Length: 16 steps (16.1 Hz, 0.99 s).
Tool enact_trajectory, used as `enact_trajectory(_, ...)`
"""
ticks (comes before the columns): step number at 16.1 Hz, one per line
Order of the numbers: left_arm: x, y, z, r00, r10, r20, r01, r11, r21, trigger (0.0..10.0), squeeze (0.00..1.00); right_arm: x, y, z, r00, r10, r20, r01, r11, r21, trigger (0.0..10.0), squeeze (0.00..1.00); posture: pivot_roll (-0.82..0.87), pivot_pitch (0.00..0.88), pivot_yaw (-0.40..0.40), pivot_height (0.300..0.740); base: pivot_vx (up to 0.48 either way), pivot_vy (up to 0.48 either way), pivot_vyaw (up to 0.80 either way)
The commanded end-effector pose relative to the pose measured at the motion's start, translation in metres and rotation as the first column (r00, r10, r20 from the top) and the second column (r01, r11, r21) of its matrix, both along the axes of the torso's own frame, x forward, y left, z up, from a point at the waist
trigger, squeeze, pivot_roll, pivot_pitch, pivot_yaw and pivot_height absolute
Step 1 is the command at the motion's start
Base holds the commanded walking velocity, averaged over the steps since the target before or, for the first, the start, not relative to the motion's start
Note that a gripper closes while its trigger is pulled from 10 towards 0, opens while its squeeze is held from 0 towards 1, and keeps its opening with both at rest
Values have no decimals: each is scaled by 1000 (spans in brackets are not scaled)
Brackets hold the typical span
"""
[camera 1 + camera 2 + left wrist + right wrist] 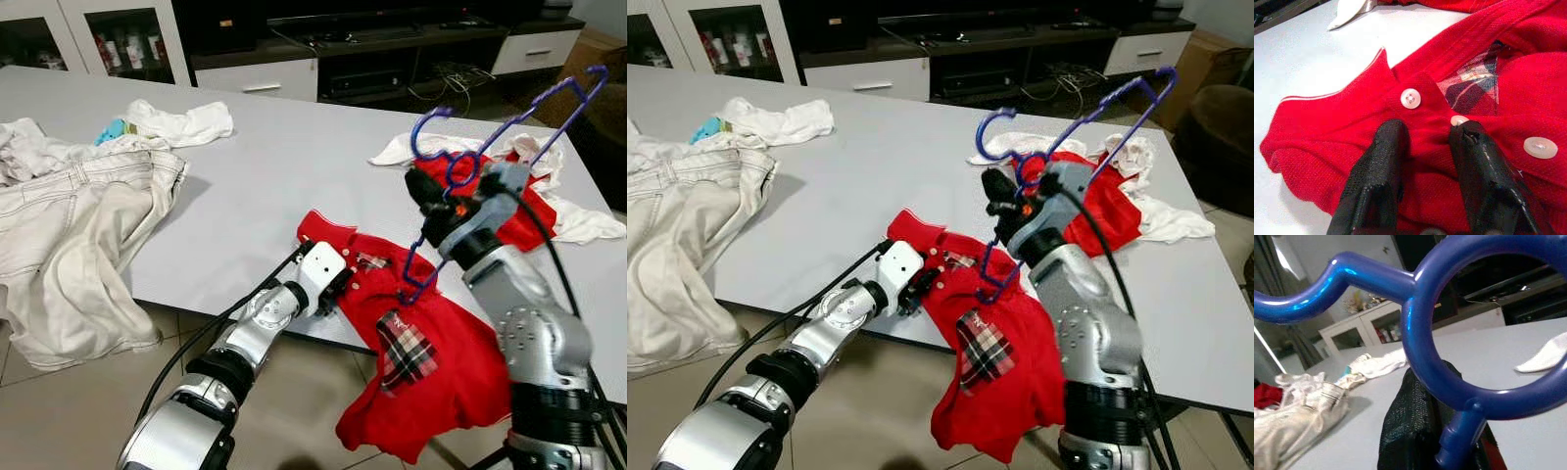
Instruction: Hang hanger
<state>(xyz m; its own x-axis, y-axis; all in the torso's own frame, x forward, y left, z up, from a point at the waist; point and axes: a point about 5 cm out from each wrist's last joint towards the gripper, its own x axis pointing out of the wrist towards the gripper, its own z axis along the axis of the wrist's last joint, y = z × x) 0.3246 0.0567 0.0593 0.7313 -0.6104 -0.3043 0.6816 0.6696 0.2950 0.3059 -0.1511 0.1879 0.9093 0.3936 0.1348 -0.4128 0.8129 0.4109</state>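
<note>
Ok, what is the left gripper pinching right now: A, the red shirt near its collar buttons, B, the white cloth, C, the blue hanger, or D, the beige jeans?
A: in the left wrist view the left gripper's fingers pinch a fold of the red shirt beside a white button, while the right gripper holds the blue hanger.

Hanger: a glossy blue plastic hanger [1420, 357] is looming close to the lens, its round loop and wavy arm crossing the frame.
Gripper: the right gripper [1449, 440] is closing around the hanger's stem, one black finger [1405, 431] showing behind the loop.
Bench: the pale grey bench [1508, 401] is stretching away behind.
Clothes: cream trousers [1298, 426] are lying crumpled on the bench, with a white cloth [1381, 364] beyond and another white cloth [1547, 357] opposite.
Background: a white glass-door cabinet [1361, 333] is standing behind the bench.
</note>
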Motion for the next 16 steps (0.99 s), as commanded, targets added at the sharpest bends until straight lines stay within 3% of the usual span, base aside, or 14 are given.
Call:
enact_trajectory(1, -15, 9, -29, 991, 3, -131, 10, 995, 102, 10000, 0, -2, -1, 5, 1000, -3, -8, 3, 1000, 27, 10000, 0, -96, 0, 12, 740, 0, 0, 0)
enact_trajectory(7, -13, 10, -28, 992, 12, -125, 1, 995, 102, 10000, 0, -14, 30, -15, 994, 46, -96, -41, 998, 55, 10000, 0, -94, 0, 13, 740, 0, 0, 0)
enact_trajectory(13, -12, 12, -27, 993, 22, -117, -10, 994, 106, 10000, 0, -14, 24, -45, 986, -46, -158, 18, 985, -174, 10000, 0, -91, 0, 12, 740, 0, 0, 0)
enact_trajectory(16, -11, 13, -27, 993, 29, -113, -17, 994, 107, 10000, 0, -8, 4, -56, 973, -166, -161, 97, 925, -367, 10000, 0, -91, 0, 11, 740, 0, 0, 0)
